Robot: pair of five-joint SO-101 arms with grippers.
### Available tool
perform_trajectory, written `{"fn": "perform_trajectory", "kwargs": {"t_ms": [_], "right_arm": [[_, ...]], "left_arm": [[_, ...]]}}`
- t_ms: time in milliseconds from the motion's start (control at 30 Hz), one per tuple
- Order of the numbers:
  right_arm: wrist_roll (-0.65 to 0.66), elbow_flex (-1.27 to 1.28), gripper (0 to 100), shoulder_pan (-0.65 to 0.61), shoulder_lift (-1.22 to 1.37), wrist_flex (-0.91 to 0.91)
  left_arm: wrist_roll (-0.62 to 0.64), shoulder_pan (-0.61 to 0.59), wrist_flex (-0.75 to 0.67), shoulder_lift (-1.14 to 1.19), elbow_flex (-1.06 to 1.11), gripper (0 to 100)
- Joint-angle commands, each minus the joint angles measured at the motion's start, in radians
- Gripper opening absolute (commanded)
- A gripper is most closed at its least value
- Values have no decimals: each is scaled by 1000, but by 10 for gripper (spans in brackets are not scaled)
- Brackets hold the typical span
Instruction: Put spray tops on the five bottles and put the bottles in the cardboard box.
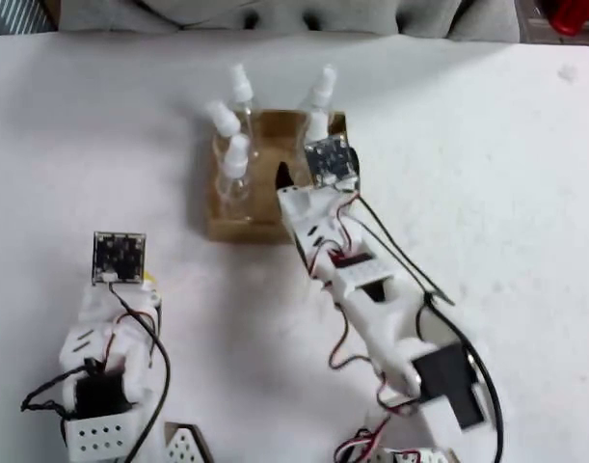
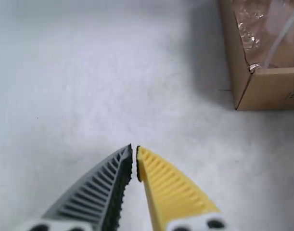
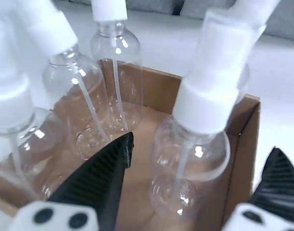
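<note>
The cardboard box (image 1: 227,227) stands at the table's middle and holds several clear bottles with white spray tops, such as one at the back (image 1: 240,92) and one on the right (image 1: 316,125). My right gripper (image 3: 202,147) hangs open over the box's right side, its black fingers (image 3: 101,180) on either side of a capped bottle (image 3: 192,159) without touching it. In the high view this right gripper (image 1: 308,169) sits at the box's front right corner. My left gripper (image 2: 134,151) is shut on nothing, low over bare table, with the box corner (image 2: 262,89) ahead of it.
The left arm (image 1: 111,328) rests at the front left, well apart from the box. A grey tufted sofa edge (image 1: 275,14) runs behind the table. White tabletop (image 1: 487,145) lies open to the right of the box.
</note>
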Motion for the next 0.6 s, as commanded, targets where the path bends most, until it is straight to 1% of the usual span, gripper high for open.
{"fn": "perform_trajectory", "kwargs": {"t_ms": [0,233,300,400,567], "right_arm": [[12,34,354,-4,-153,58],[11,52,354,58,-429,479],[11,77,354,62,-504,575],[11,152,354,62,-627,661],[11,316,354,65,-854,736]], "left_arm": [[-15,-7,-5,-10,-2,20],[-15,-8,-5,-10,-2,20],[-15,-10,-5,-10,-2,20],[-15,-10,-5,-10,-2,20],[-15,-12,-5,-10,-2,20]]}}
